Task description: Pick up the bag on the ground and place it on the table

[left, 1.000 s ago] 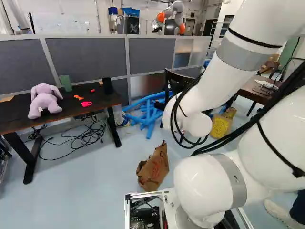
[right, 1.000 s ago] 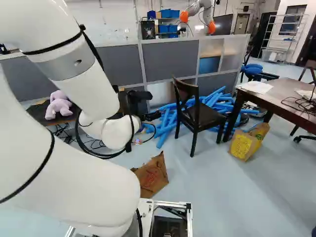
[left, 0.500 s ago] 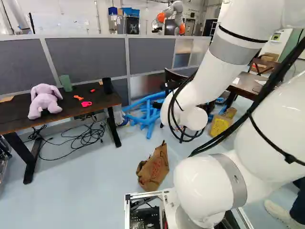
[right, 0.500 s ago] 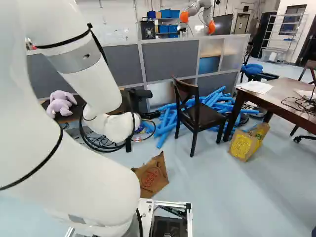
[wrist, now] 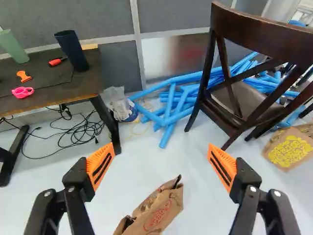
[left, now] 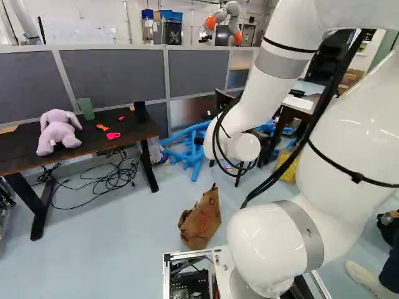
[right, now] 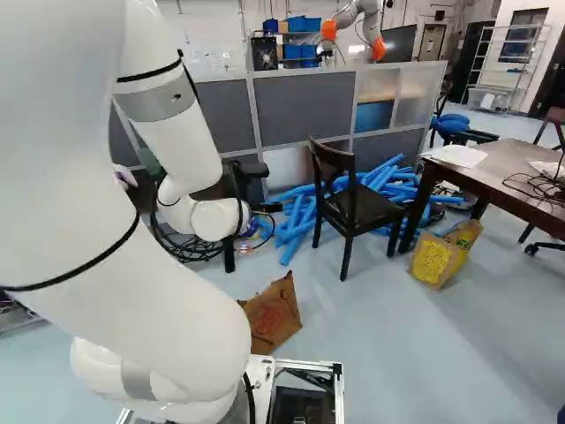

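Brown paper bag (wrist: 159, 211) is on the floor (left: 112, 255), below my end effector (wrist: 161, 161), fingers wide apart. Reads light, floppy, easy to tear. I'd pinch the crumpled top edge gently; contents unseen, so weight's a guess.

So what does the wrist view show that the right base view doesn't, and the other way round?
Only the wrist view: the orange pads of the open claw, plus a pink item and an orange item on the dark table.
Only the right base view: another robot beyond the partition, and papers on the brown table.
Both: the brown bag on the floor, the yellow-printed bag, the dark chair and the blue tubes.
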